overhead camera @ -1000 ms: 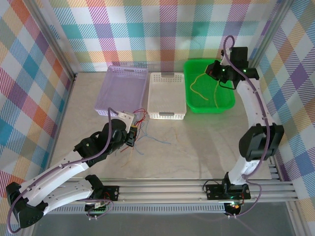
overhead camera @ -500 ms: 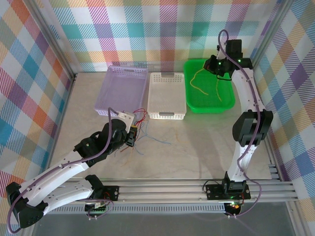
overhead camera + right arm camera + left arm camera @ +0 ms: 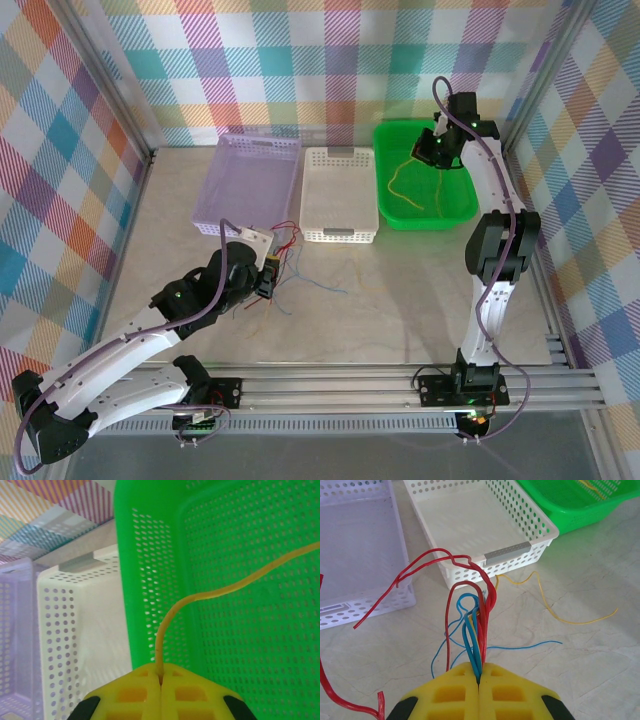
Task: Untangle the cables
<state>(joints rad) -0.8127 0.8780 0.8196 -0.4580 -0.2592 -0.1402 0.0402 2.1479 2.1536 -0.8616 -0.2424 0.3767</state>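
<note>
A: While the bundle [image 3: 476, 630] of red, blue and orange cables is being pinched in the closed left gripper [image 3: 479, 672], high over the table [image 3: 400, 300], how is this step being done well?

B: One end is being clamped, so the bundle is best being used as an anchor, it is being judged. Strands are being freed more cleanly when nothing is being jerked.

A: What is being found just beyond it?

B: A blue cable [image 3: 530, 645] and a yellow strand [image 3: 570, 622] are being seen loose on the table, short of the white basket [image 3: 540, 527]. Red loops of the bundle are being arched towards the purple basket [image 3: 370, 610]; whether its wall is being touched cannot be told. Snagging on the perforated walls is being risked if the bundle is being dragged that way.

A: And farther off, on the right?

B: A single yellow cable [image 3: 210, 594] is being gripped in the closed right gripper [image 3: 160, 672], above the green basket [image 3: 125, 555], with its tail being trailed down inside. By that showing, one separated strand is being delivered. The release is best being made low and well inside the rim, so that no length is being left hanging over the edge. A slow opening is being advised, since so thin a wire is easily being carried back on a finger pad.
</note>
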